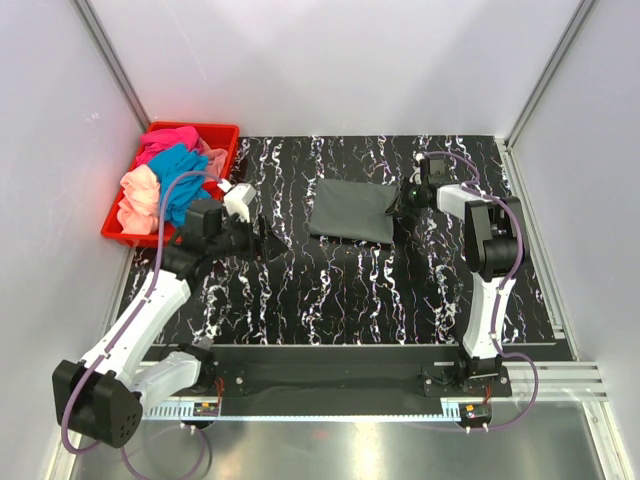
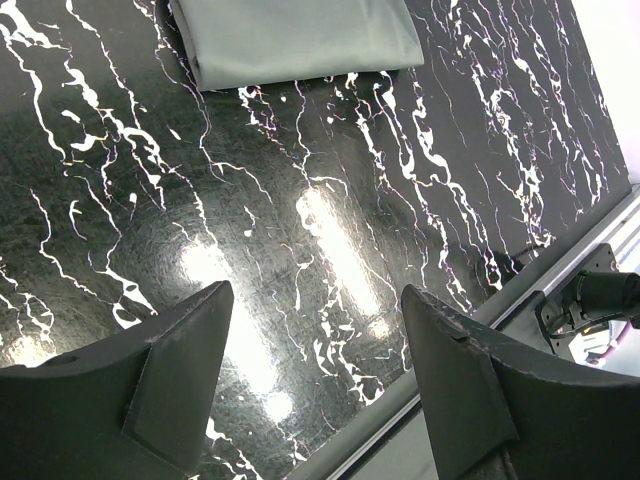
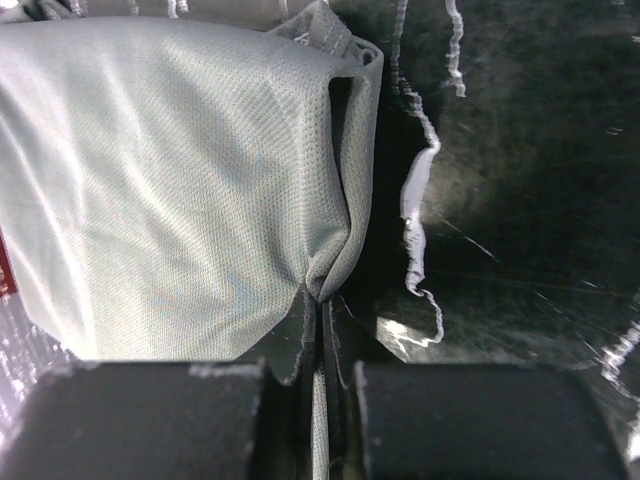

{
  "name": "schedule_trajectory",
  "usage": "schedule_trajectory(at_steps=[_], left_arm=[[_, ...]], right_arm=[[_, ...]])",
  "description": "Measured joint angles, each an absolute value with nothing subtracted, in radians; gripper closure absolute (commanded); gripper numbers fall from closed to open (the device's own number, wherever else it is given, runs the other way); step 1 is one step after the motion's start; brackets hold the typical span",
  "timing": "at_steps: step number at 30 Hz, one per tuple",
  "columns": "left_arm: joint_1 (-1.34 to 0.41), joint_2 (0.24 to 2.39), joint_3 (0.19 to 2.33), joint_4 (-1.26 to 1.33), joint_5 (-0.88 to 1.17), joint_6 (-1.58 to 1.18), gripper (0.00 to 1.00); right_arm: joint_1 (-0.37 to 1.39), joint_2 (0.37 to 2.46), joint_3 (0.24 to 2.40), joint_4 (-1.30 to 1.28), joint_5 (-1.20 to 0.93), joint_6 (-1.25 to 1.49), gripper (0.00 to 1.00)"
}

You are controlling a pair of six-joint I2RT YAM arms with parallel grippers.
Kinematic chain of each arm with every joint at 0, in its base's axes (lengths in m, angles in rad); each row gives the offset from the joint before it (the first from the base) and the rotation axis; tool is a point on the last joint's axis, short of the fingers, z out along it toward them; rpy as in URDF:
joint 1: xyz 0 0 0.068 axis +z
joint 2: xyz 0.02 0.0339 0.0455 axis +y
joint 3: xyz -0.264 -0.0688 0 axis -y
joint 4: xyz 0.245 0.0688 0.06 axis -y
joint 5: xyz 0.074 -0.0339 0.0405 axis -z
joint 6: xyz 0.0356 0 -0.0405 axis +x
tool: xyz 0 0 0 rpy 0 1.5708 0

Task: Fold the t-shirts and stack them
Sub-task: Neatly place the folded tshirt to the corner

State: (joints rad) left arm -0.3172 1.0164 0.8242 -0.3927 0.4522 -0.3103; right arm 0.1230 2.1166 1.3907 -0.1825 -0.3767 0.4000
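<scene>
Nearest, the two arm bases sit at the front edge of the black, white-veined surface [image 1: 340,290], well to the near side of the dark grey t-shirt [image 1: 350,210], which serves here as the reference point.

The left arm reaches up from the near left corner. Its left fingers [image 1: 258,232] hang over bare surface to the left of the dark grey t-shirt and apart from it. They stand wide apart with nothing between them. In the left wrist view only marbled surface shows through the gap, and the shirt's folded edge lies beyond the tips.

The dark grey t-shirt itself lies flat in the middle of the surface as a folded, roughly rectangular pad.

At its right edge are the right fingers [image 1: 408,205], pressed together. The right wrist view shows a pinch of the shirt's edge caught between them, with the cloth puckering into the grip and a hem fold standing up just above it.

Farthest, beyond and well to the left of the dark grey t-shirt, a red crate [image 1: 225,128] sits in the far left corner. It holds a heap of a magenta-pink t-shirt [image 1: 165,140], a teal-blue t-shirt [image 1: 180,172] and a peach t-shirt [image 1: 140,198], all crumpled.
</scene>
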Motion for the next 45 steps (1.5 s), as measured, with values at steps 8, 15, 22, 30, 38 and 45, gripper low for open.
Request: schedule_trajectory(at_steps=[8, 15, 22, 30, 38, 45], left_arm=[[-0.317, 1.016, 0.824, -0.392, 0.459, -0.311, 0.26], [-0.317, 1.017, 0.824, -0.388, 0.469, -0.312, 0.26], [-0.319, 1.018, 0.824, -0.386, 0.483, -0.315, 0.26], [-0.319, 1.035, 0.824, -0.382, 0.498, -0.314, 0.26], [-0.319, 1.052, 0.824, -0.377, 0.505, -0.314, 0.25], [-0.319, 1.104, 0.824, -0.372, 0.518, -0.314, 0.26]], right_arm=[[0.101, 2.167, 1.553, -0.339, -0.307, 0.368, 1.00], [0.019, 2.278, 1.787, -0.482, -0.267, 0.311, 1.00], [-0.076, 2.401, 1.998, -0.607, -0.218, 0.248, 1.00], [-0.195, 2.524, 2.234, -0.710, -0.178, 0.226, 1.00], [-0.278, 2.641, 2.469, -0.725, -0.117, 0.212, 1.00], [-0.323, 2.707, 2.564, -0.682, -0.097, 0.228, 1.00]])
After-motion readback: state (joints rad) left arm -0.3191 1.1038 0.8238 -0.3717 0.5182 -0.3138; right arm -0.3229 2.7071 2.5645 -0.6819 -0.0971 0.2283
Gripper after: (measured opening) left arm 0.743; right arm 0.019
